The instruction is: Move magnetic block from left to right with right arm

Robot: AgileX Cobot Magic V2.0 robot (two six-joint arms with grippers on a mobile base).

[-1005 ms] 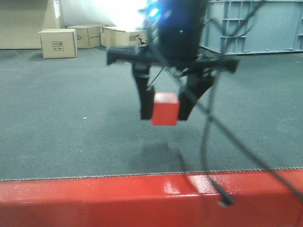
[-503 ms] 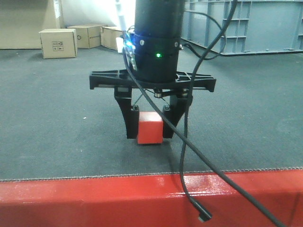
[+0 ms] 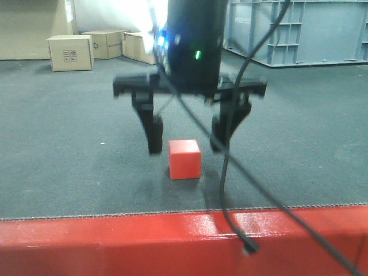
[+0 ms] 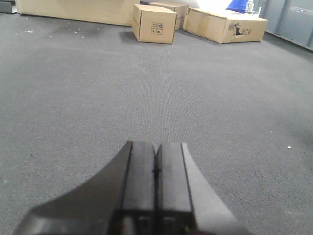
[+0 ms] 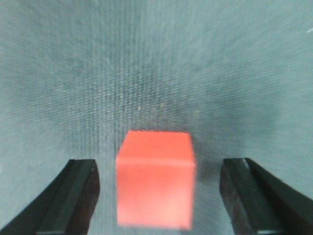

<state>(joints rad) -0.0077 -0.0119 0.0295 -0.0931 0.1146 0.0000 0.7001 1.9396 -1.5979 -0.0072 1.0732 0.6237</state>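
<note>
The magnetic block (image 3: 184, 158), a small bright-red cube, rests on the grey carpet. My right gripper (image 3: 186, 148) hangs over it, open, its black fingers (image 3: 154, 133) spread wide on either side and clear of the cube. The right wrist view shows the same block (image 5: 154, 178) sitting between the fingers (image 5: 73, 196) with gaps on both sides. My left gripper (image 4: 156, 147) is shut with nothing in it, held level well above bare carpet, seen only in the left wrist view.
A red ledge (image 3: 115, 241) runs along the near edge. Tan cardboard boxes (image 3: 71, 52) stand at the far left and a grey plastic crate (image 3: 299, 31) at the far right. A black cable (image 3: 230, 190) hangs from the right arm in front of the carpet.
The right gripper came down with the block held, set it on the carpet and opened; its fingers now stand apart from the cube. The arm shows motion blur.
</note>
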